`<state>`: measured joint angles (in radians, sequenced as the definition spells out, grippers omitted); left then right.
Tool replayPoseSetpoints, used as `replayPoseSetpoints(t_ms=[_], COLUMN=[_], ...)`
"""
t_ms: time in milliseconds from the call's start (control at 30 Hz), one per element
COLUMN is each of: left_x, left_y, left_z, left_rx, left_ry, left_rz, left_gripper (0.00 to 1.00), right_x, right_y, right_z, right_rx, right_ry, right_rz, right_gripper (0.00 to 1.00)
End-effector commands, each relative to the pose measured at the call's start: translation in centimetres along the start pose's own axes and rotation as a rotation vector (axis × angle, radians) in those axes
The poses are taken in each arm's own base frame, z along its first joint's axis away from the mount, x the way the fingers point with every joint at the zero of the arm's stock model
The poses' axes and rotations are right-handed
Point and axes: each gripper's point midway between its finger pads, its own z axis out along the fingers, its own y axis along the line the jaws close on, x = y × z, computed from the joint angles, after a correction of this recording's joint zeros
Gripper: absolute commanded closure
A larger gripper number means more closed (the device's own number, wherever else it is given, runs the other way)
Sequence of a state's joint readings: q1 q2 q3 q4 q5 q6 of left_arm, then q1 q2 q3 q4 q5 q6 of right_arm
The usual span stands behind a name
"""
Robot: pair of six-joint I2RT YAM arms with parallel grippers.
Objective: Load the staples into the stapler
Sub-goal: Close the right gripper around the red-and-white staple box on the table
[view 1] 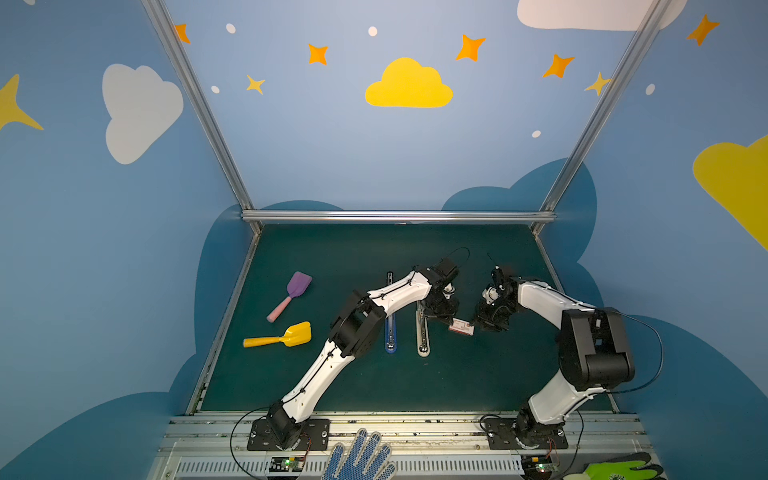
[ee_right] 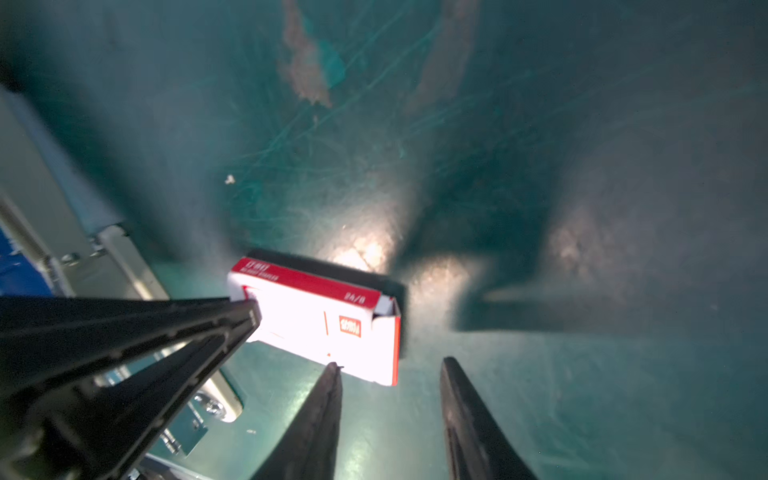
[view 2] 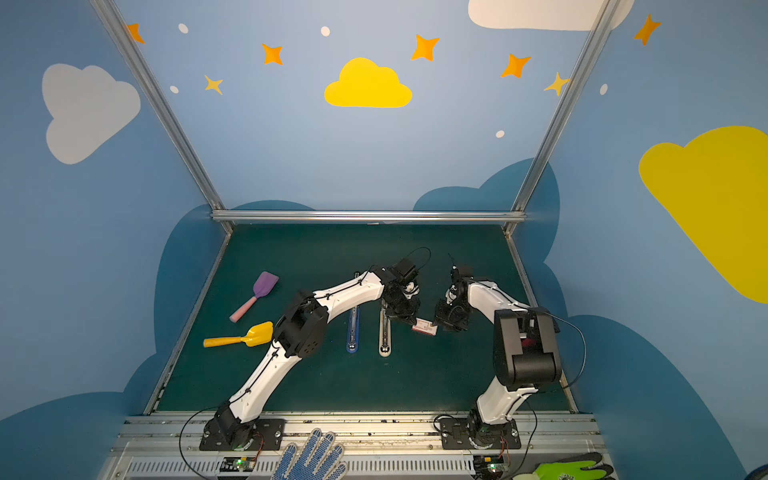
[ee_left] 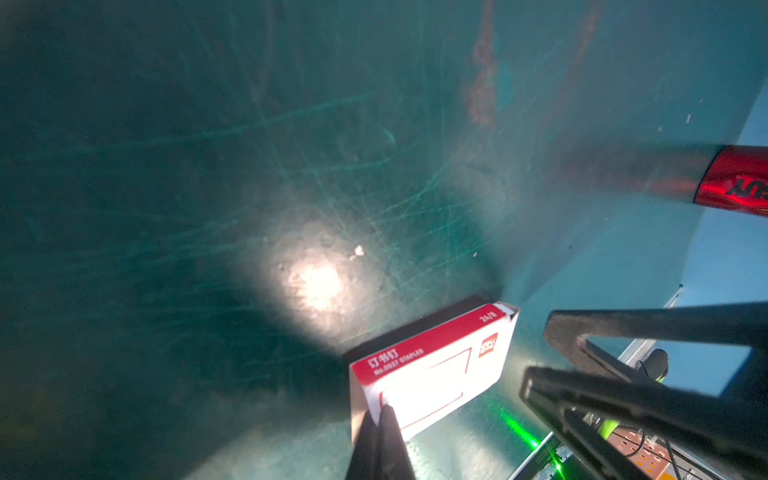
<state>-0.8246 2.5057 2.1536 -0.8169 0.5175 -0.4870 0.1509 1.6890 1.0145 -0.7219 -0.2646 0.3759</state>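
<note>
Left gripper (ee_left: 384, 411) has its jaws closed tight, tip pressed on one short end of the staples box (ee_left: 432, 370). Whether it pinches a thin flap or just pins that end, we can't tell. Right gripper (ee_right: 390, 365) stands w/ jaws apart, nothing between them, at the opp. end, where a flap gapes. The box lies flat on the green mat (view 1: 457, 374) between both grippers, just right of the white stapler (view 1: 423, 338); the blue stapler (view 1: 390, 338) is one further left.

Handling, as we judge it: light cardboard w/ thin walls, prob. crushes if squeezed across the broad faces. The smooth print may let it skid when pushed. Staple strips inside would likely break or spill if the box tips. We'd hold the sleeve by its long narrow sides & draw the inner tray out at the open-flap end.

Hard to see: staples & tray don't show, and glare whites out the box top in both wrist views. The left arm covers part of each stapler, so we can't tell if either magazine is open. The red printed patch (ee_left: 735, 183) at the left wrist view's edge is unclear.
</note>
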Motion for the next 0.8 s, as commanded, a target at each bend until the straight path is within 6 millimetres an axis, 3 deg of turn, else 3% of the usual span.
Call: replayPoseSetpoints(t_ms=[0,333,767], left_x=[0.3,0.3,0.3], left_y=[0.2,0.0,0.2], left_z=[-0.2,-0.3,-0.4], left_rx=[-0.013,-0.003,0.001], left_ry=[0.003,0.000,-0.001], left_rz=[-0.003,0.002,0.003], left_gripper=[0.96,0.96,0.96], right_x=[0.4,0.2,-0.2], right_y=[-0.4,-1.0,-3.7], right_z=[0.2,1.0,-0.9], right_rx=[0.043,0.110,0.159], right_ry=[0.041,0.088,0.040], right_rz=[-0.001,0.007,0.086], right_gripper=[0.62,0.65,0.68])
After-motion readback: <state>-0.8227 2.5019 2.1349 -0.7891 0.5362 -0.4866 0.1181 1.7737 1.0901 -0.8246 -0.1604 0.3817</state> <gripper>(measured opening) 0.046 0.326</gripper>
